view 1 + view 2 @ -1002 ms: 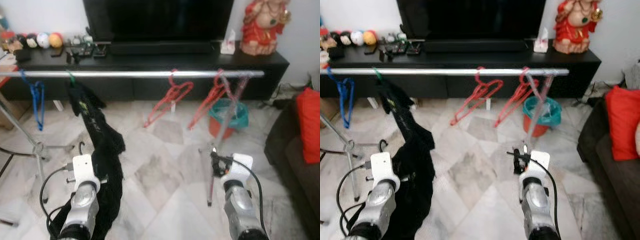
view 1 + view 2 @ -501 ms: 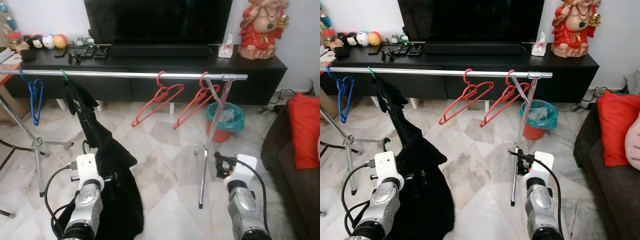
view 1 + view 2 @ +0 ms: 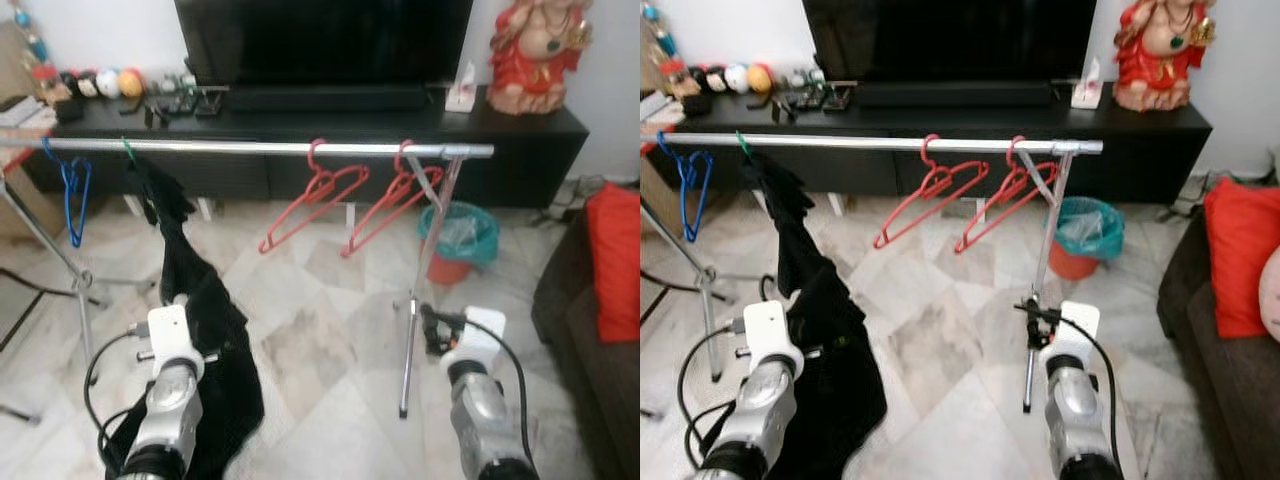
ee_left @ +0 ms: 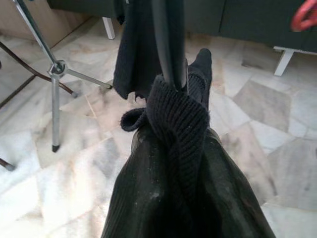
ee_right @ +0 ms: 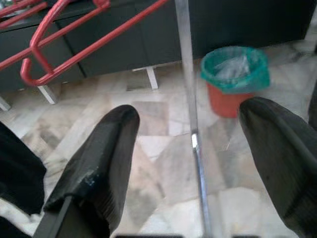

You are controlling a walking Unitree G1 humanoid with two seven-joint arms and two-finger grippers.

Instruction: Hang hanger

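A silver rail (image 3: 250, 147) crosses in front of me, carrying a blue hanger (image 3: 72, 190) at its left end and two red hangers (image 3: 318, 192) (image 3: 392, 200) near its right upright (image 3: 420, 280). A black garment (image 3: 195, 310) hangs from a green hook (image 3: 127, 150) on the rail and trails down to my left arm (image 3: 168, 370). In the left wrist view my left gripper (image 4: 171, 74) is shut on the garment's knitted cuff (image 4: 178, 119), which wraps over it. My right gripper (image 5: 193, 163) is open and holds nothing; the upright (image 5: 188, 79) stands beyond the gap between its fingers.
Behind the rail stands a black TV cabinet (image 3: 300, 115) with small items and a red statue (image 3: 535, 50). An orange bin (image 3: 455, 240) with a green liner sits under the rail's right end. A dark sofa with a red cushion (image 3: 615, 255) is on the right. The rack's tripod legs (image 3: 85, 300) spread at left.
The whole picture has shifted and blurred a little, so the camera has moved. Both arms have shifted slightly. The garment still hangs from the rail to my left gripper.
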